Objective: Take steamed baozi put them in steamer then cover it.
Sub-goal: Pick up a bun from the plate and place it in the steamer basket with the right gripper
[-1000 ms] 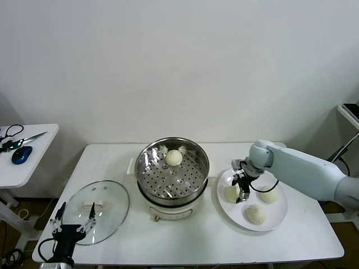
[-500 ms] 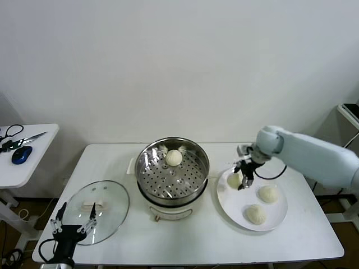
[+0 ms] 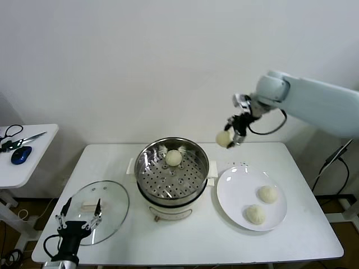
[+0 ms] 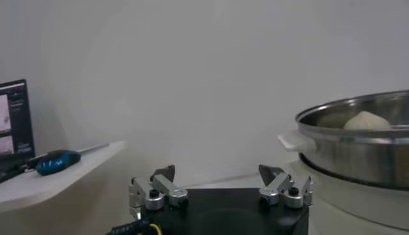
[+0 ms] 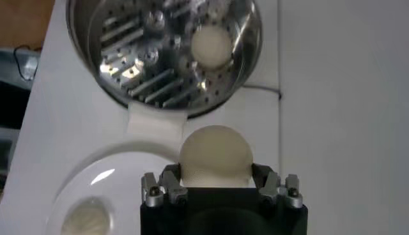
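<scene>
We see the right gripper (image 3: pixel 231 138) clamped on one baozi (image 3: pixel 223 138), held in the air between steamer (image 3: pixel 172 168) and plate (image 3: pixel 252 199). Left gripper (image 3: pixel 78 220) jaws stand apart, empty, beside the cover (image 3: pixel 95 210).

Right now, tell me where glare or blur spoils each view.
Head view: bright reflections streak the steamer wall and the cover. Right wrist view: glare on the perforated tray, and the held baozi looks soft. Left wrist view: the nearby left tool is slightly blurred.
</scene>
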Motion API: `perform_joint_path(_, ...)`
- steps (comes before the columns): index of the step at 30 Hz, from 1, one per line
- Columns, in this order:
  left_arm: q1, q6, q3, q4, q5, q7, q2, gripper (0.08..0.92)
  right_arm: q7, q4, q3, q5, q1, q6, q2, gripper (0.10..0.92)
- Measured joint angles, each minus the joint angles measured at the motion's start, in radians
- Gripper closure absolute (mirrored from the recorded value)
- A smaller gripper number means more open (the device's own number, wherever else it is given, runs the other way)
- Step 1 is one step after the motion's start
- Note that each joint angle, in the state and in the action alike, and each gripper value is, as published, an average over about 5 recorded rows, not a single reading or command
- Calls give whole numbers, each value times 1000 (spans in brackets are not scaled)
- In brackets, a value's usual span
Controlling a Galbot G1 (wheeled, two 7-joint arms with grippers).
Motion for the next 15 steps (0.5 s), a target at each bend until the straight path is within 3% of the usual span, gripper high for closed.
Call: perform_joint_path(15, 34, -10, -6, -37, -7, 6, 7, 177, 46, -114, 2, 65, -74, -43, 335, 321)
